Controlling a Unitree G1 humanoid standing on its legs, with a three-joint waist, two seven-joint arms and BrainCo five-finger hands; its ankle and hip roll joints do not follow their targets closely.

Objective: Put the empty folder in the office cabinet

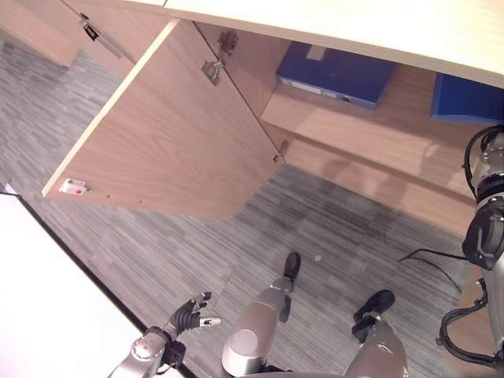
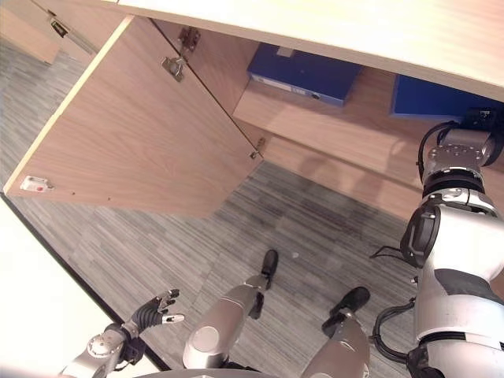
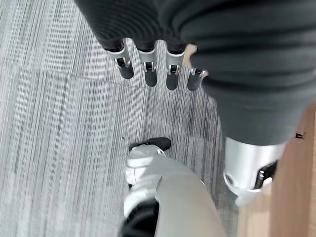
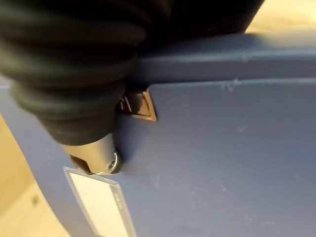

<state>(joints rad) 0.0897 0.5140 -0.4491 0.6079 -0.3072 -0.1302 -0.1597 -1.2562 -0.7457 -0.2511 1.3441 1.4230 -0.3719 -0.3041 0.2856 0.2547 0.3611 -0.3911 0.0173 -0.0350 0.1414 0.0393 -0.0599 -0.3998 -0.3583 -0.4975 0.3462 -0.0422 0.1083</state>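
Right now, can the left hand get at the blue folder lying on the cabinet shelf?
Probably not without a big move. The left hand hangs low over the carpet, fingers relaxed, and the open cabinet door stands to the left of the blue folder on the shelf.

Blue folders [image 1: 336, 73] on cabinet shelf [image 1: 370, 126]
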